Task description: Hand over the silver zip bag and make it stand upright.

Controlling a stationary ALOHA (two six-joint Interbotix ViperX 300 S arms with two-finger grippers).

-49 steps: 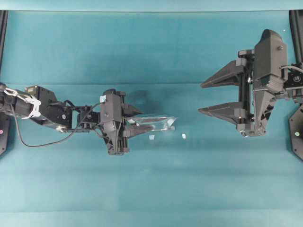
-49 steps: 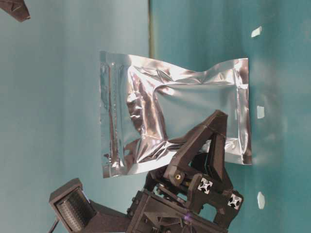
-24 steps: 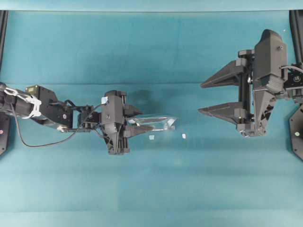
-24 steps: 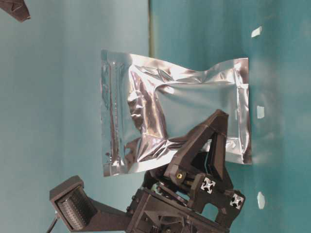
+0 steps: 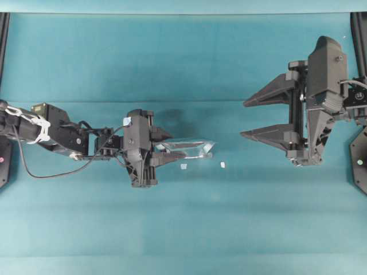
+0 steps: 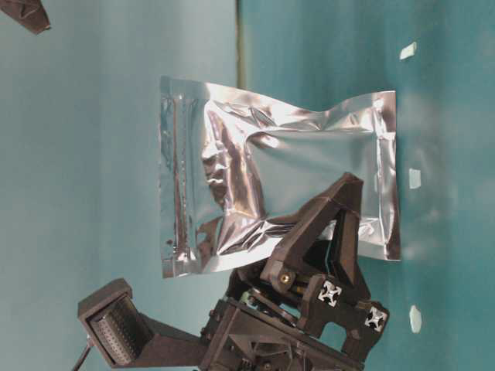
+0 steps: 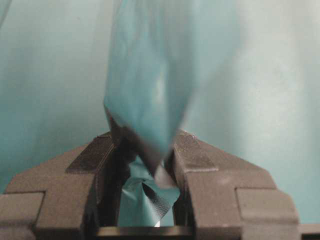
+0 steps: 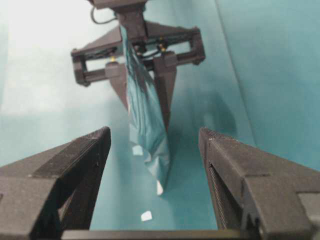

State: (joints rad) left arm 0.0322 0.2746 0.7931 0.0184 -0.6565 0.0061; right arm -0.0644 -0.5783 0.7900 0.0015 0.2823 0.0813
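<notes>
Where the overhead view shows its center-left, silver zip bag [image 5: 186, 149]: edge-on, crinkled foil, clamped at one end in left pincer [image 5: 167, 145], closed tight on it. Right pincer [image 5: 265, 116]: upper right of frame, spread wide, holding nothing, well apart from bag. Teal bench [image 5: 183, 223]: small white scraps [image 5: 222, 165] beside bag.

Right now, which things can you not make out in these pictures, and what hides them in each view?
- Shiny, crinkled silver foil zip bag: the middle of its lower edge is hidden behind the left gripper in the table-level view.
- Overhead view: the bag is edge-on, so its zip strip cannot be seen.
- Left wrist view: the bag is blurred.
- Small white scraps on the table: too small to identify.
</notes>
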